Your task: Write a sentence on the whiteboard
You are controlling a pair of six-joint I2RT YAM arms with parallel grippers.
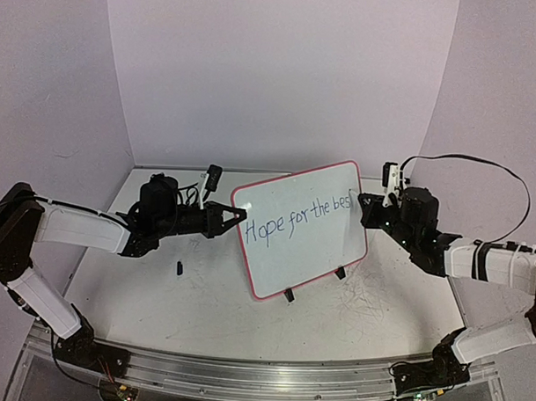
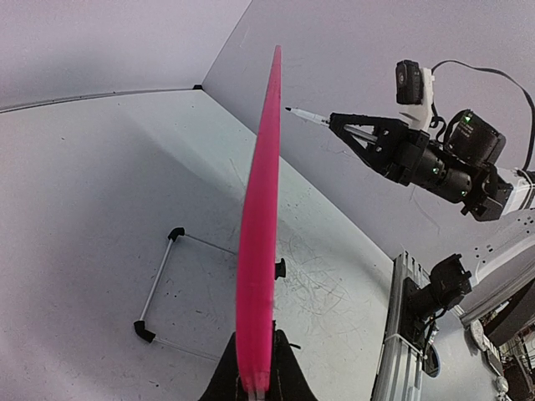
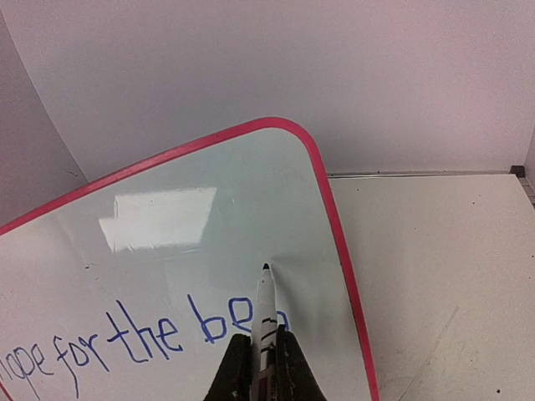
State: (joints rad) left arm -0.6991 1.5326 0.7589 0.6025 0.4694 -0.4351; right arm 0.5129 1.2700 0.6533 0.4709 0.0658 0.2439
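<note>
Nearest to the lens, black two-finger right gripper [image 3: 262, 361], pressed together on a slim white marker pen with a dark tip [image 3: 265, 305]. Just beyond it, small white whiteboard with rounded corners and a thin red-pink rim [image 3: 209, 209], standing tilted near the middle of the scuffed white table [image 1: 150, 293], a little toward the far edge. On the other side, left gripper [image 2: 255, 380], clamped on the left rim of the whiteboard.

Thin dark-blue handwritten sentence [image 3: 125, 338] reaching "Hope for the bes"; the last letter and the full stop judged not yet done. Marker tip just beside the whiteboard face, above and right of the last written letter; contact not possible to confirm.

To finish well:
- Keep the left grip firm.
- Press only lightly.
- Make short strokes.
- Stay inside the right rim, with little room left there.
</note>
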